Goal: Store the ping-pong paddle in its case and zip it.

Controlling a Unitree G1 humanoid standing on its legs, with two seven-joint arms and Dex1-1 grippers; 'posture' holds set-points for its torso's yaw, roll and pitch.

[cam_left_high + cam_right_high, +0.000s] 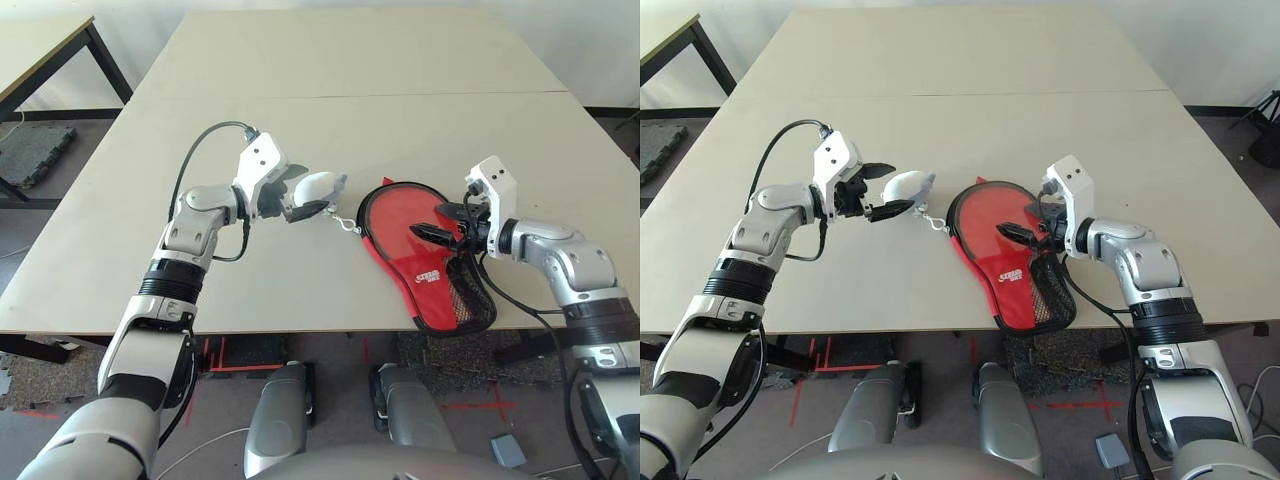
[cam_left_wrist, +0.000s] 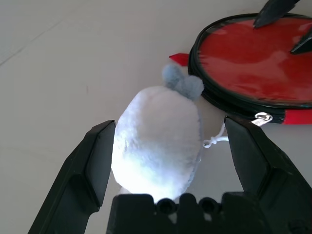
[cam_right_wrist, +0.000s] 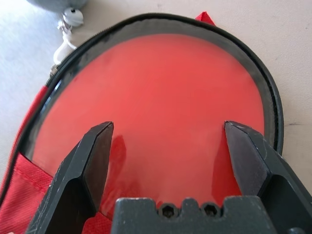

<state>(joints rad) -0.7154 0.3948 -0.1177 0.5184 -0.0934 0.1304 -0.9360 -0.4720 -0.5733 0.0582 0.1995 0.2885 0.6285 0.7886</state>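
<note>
Case (image 1: 990,230) flat on table (image 1: 330,60), robot's R of centre, lower narrow end at the front edge. Round red face up, w/ dark border & black trim; red fabric below w/ white logo (image 1: 428,277), blk mesh pocket (image 1: 468,285) on robot's R side. Small red tab (image 3: 204,18) poking out at the far rim. Paddle: can't tell whether behind the red face or not.

L gripper (image 2: 170,121): fingers spread wide, one on each side of grey-white plush (image 2: 156,141), not pinching it; contact w/ the nearer finger, can't tell. Plush just beside the case, on robot's L, tied by white cord (image 2: 217,140) to silver zipper pull (image 2: 262,118) at the case's L rim.

R gripper (image 3: 169,123): fingers spread wide too, over the case's round face, nothing btwn them but red surface beyond; touching or just above, can't tell.

Off the table: small grey box (image 1: 508,451) on floor, robot's R side, nr red tape marks (image 1: 500,403). 2nd table (image 1: 40,40) at far L, well apart from case.
</note>
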